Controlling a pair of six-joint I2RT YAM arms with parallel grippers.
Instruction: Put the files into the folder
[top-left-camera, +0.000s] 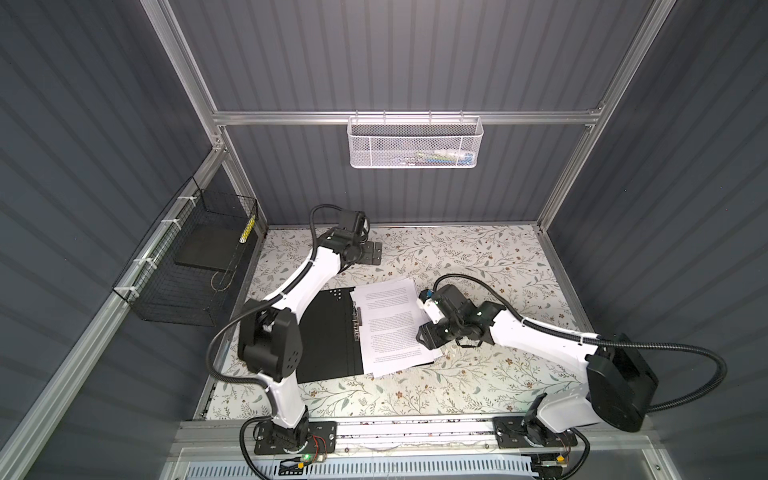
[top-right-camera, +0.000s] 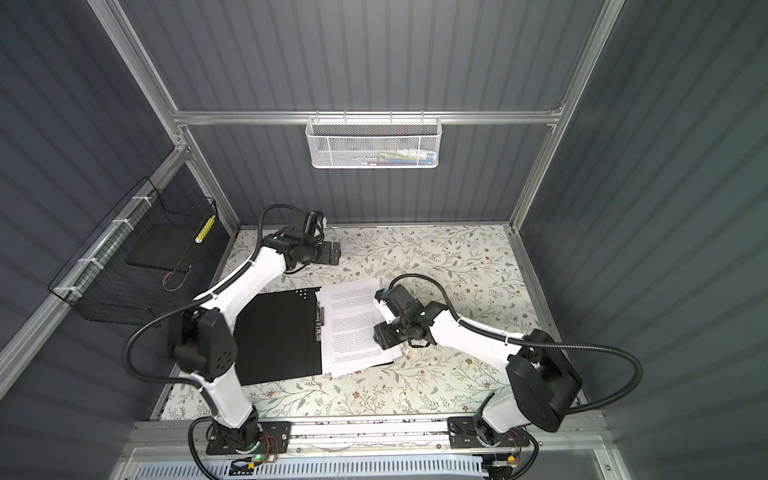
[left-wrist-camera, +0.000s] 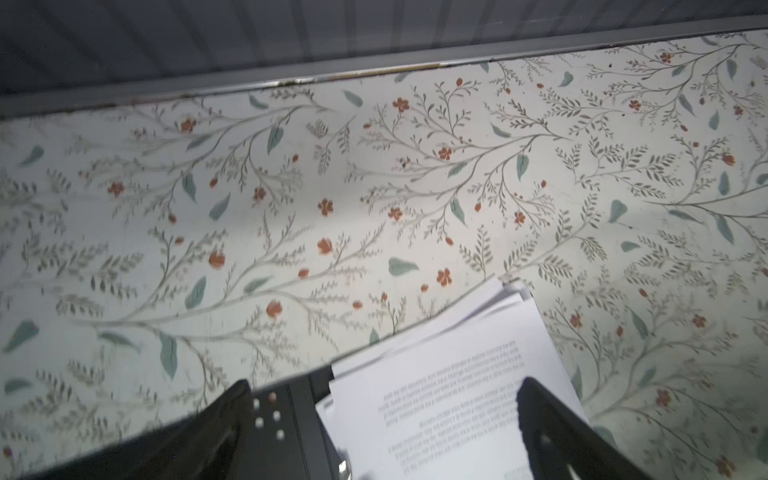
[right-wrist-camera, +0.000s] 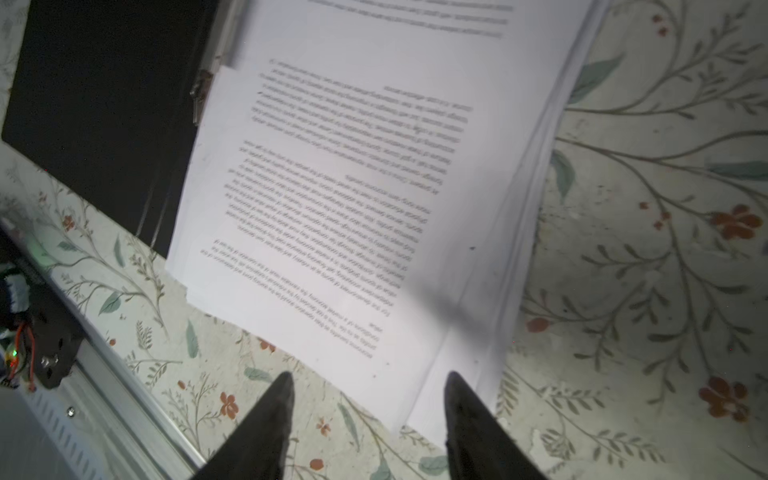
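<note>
On floral table (top-left-camera: 478, 257), files (top-left-camera: 390, 324) on folder (top-left-camera: 332, 332), left tool (left-wrist-camera: 384, 388), right tool (right-wrist-camera: 370, 376) apart, black basket (top-left-camera: 178, 303) nearby

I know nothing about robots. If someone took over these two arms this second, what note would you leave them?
Left gripper: open, empty, beyond the folder's far edge.
Right gripper: open, empty, at the files' right edge.
Files: a loosely fanned stack on the right half of the folder, which lies open, black inside up, with the metal clip at the sheets' left edge.
Done: the sheets are on the folder.
Left: probably square them up and close the cover. I cannot tell whether the clip holds them.
</note>
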